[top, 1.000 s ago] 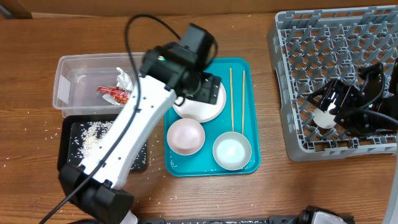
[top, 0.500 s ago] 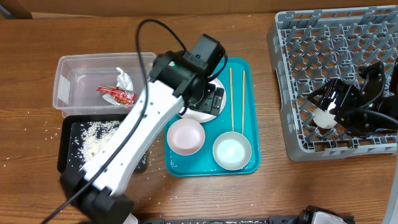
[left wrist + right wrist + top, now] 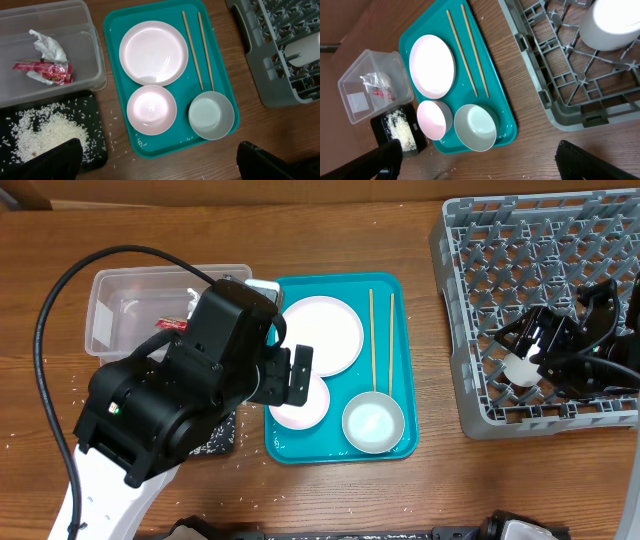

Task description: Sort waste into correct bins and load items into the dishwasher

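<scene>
Left hand (image 3: 159, 165) wide, empty, above teal tray (image 3: 112, 30). Plate (image 3: 153, 52), bowls (image 3: 151, 109) and chopsticks (image 3: 197, 47) lie on tray. Wrapper (image 3: 44, 71) and paper scrap (image 3: 47, 46) in tub (image 3: 95, 55); rice (image 3: 45, 132) in black tray (image 3: 95, 107). Right hand (image 3: 482, 160) wide, empty, above rack (image 3: 545, 90); cup (image 3: 612, 22) in rack.

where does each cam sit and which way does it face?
Overhead: fixed above the table, looking straight down; left arm and right arm show.
Left wrist: above the teal tray, facing down; left pincer's fingers at bottom corners.
Right wrist: above the dish rack, angled down; right pincer's fingers at bottom corners.
Shared: plate, chopsticks in all three.
</scene>
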